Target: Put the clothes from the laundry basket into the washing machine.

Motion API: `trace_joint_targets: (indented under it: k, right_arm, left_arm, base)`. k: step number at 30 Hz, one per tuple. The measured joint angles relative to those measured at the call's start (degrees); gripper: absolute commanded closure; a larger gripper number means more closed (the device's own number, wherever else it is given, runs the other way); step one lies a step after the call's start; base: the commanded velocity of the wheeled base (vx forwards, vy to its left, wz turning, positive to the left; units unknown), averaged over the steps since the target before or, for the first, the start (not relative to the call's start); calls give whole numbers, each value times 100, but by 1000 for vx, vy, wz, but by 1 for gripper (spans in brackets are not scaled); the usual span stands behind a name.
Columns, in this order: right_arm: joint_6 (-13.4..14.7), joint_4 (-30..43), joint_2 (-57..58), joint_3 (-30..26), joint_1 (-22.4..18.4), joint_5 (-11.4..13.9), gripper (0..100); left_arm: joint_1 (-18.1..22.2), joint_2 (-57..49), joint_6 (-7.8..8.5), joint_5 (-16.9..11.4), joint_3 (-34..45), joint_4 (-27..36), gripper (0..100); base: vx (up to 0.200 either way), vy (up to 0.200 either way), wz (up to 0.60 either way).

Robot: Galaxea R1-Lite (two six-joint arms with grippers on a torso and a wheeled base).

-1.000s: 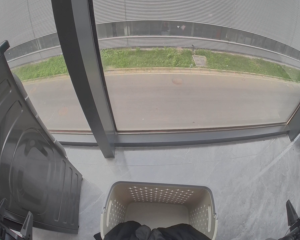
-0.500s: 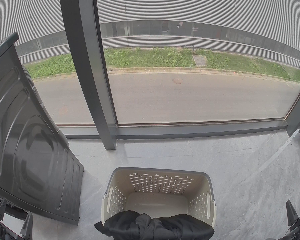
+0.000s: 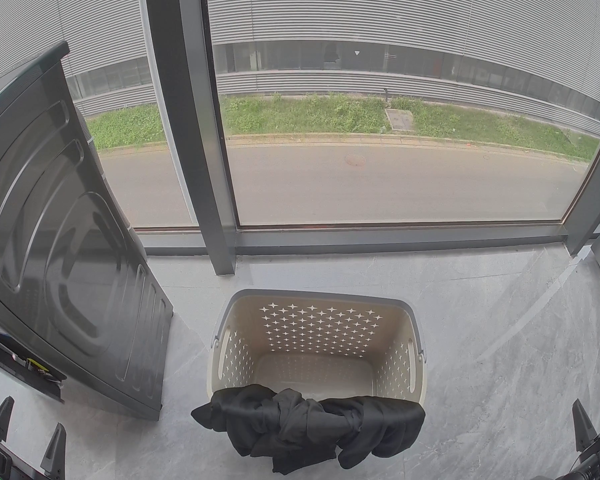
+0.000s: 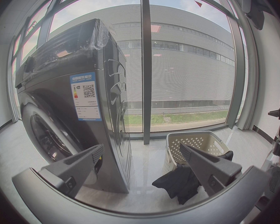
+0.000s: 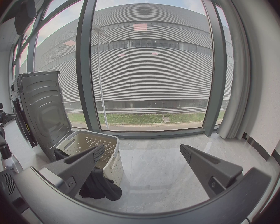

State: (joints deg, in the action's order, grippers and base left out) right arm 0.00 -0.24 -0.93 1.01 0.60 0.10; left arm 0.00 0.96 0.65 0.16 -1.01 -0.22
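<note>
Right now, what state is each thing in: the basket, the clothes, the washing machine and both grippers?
laundry basket: upright on the floor, visible bottom bare.
black clothes: bunched, draped over the basket's rim nearest the robot, hanging outside.
washing machine: upright beside the basket, door state unclear.
left gripper: open, empty.
right gripper: open, empty.

The laundry basket (image 3: 320, 328) stands on the floor (image 3: 507, 341) before the window (image 3: 393, 168), with the washing machine (image 3: 60, 248) just to its left and the clothes (image 3: 307, 425) draped over its near rim.
</note>
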Motion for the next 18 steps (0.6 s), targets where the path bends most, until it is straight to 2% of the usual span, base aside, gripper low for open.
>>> trace_joint_targets:
  k: [6,9,18]
  right_arm:
    - [0,0,0,0,0,-2,0]
    - [0,2,0,0,0,-2,0]
    - [0,0,0,0,2,-2,0]
  left_arm:
    - [0,0,-27,-13,0,-2,0]
    - [-5,0,-74,-32,0,0,0]
    - [-10,2,-72,-34,0,-2,0]
  base:
    - [0,0,0]
    - [0,200,0]
    - [0,200,0]
